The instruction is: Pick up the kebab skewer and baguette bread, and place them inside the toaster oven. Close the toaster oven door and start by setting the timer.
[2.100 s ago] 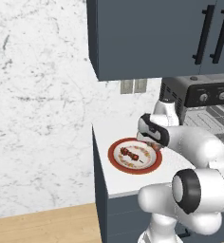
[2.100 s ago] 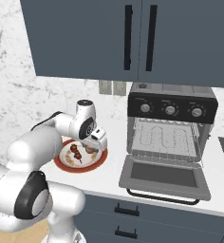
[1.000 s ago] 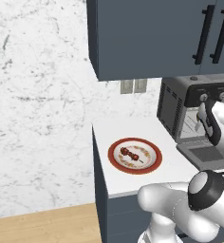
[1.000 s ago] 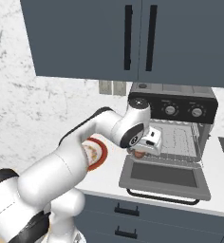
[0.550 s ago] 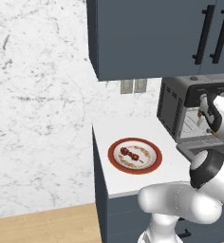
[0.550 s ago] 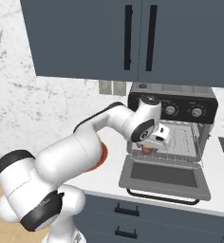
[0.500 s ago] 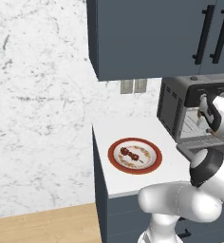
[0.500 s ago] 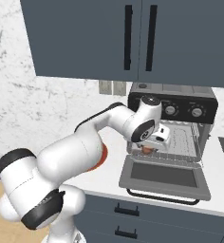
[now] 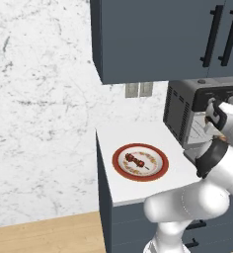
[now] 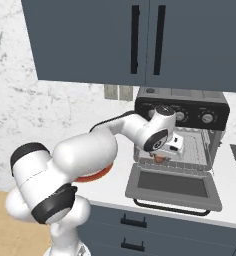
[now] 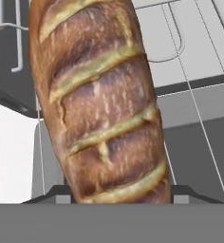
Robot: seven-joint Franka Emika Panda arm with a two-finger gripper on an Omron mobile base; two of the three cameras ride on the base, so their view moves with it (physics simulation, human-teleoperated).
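The baguette bread (image 11: 99, 104) is a golden-brown slashed loaf close in front of the hand camera, with my gripper (image 10: 162, 154) shut on it. It hangs just over the front of the wire rack (image 10: 192, 145) in the toaster oven (image 10: 182, 107), above the toaster oven door (image 10: 172, 187), which lies open and flat. The loaf's underside peeks out below the hand as a brown spot (image 10: 161, 158). The kebab skewer (image 9: 137, 160) lies on the red-rimmed plate (image 9: 119, 165) on the counter, left of the oven (image 9: 180, 111).
Dark upper cabinets (image 10: 140, 40) hang right above the oven. A wall outlet (image 9: 138, 90) sits behind the white counter (image 9: 133, 136). The counter's left edge drops off beside the marble wall. My arm arches over the plate (image 10: 101, 172) in the right base view.
The baguette has left the plate in my gripper and swung right to the oven's open front. In the last half second the hand has barely moved.
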